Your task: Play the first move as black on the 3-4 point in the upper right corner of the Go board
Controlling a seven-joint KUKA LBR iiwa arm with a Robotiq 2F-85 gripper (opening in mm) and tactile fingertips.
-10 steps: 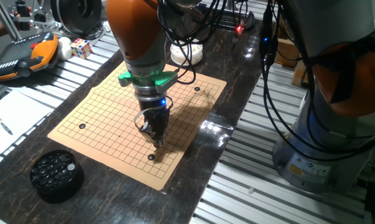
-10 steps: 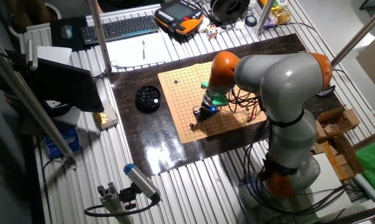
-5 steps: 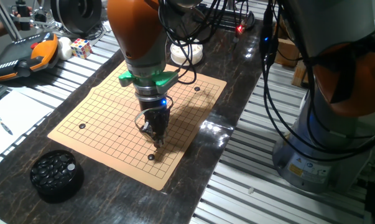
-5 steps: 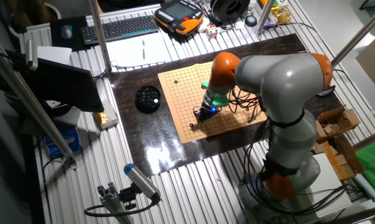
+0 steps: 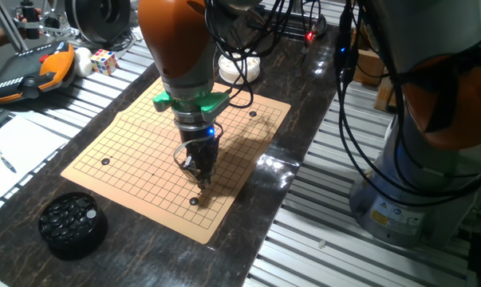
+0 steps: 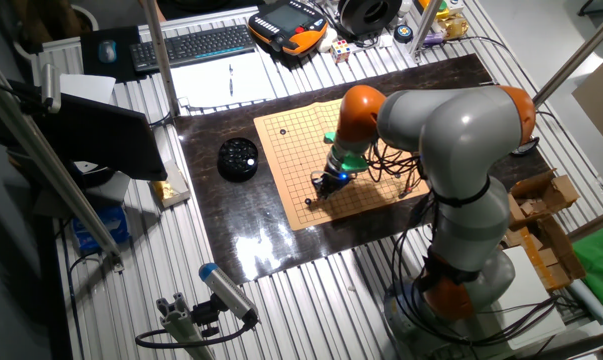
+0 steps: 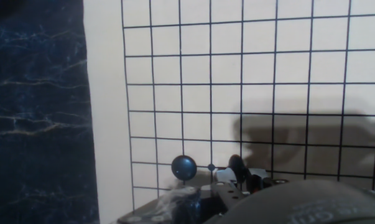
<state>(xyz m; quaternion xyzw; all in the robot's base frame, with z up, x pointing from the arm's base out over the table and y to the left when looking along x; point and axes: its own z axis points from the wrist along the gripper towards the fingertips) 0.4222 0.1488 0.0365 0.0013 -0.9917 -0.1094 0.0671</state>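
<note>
The black stone (image 7: 183, 167) is a glossy disc lying free on the tan Go board (image 7: 106, 93), on a grid crossing one line left of a small printed dot, near the board's edge. It also shows in one fixed view (image 5: 194, 201) at the board's near corner. My gripper (image 5: 203, 180) hangs just above the board (image 5: 144, 151), close beside the stone and not touching it. In the hand view the gripper (image 7: 244, 174) is at the bottom edge, its fingertips (image 7: 235, 164) slightly apart with another black stone between them. In the other fixed view the gripper (image 6: 315, 195) is small and partly hidden by the arm.
A round black bowl of black stones (image 5: 72, 224) stands off the board's near-left corner. A white bowl (image 5: 240, 68) stands beyond the far edge. Two more small black dots (image 5: 105, 161) (image 5: 253, 114) mark other board corners. Paper, a pendant and a cube lie far left.
</note>
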